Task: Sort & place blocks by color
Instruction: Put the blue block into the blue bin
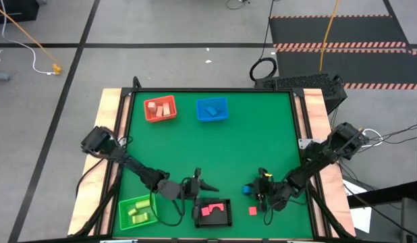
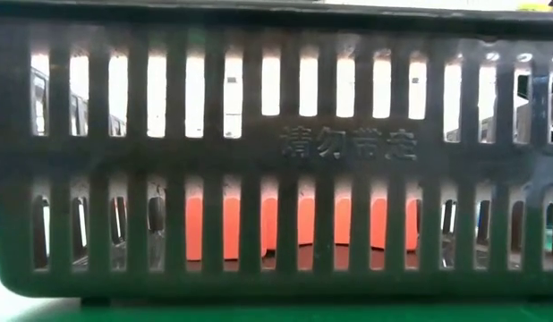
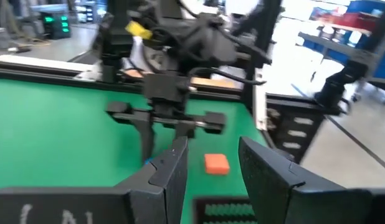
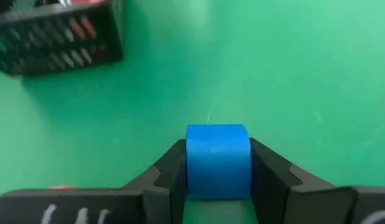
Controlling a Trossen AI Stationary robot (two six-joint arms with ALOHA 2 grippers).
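Blue block [image 4: 218, 160] sits clamped in the right gripper [image 4: 218, 177] near the table's front edge, while tan blocks [image 1: 160, 108] fill the red basket [image 1: 160, 117], yellow-green ones [image 1: 138, 212] the green basket [image 1: 123, 214], leaving a red block [image 1: 253, 210] loose beside the black basket [image 1: 229, 214], left gripper [image 1: 200, 187] partly open.

You had green mat [image 1: 215, 155] covering table. Red basket [image 1: 160, 109] and blue basket [image 1: 212, 109] sat at far edge; green basket [image 1: 137, 210] and black basket [image 1: 214, 212] at near edge.
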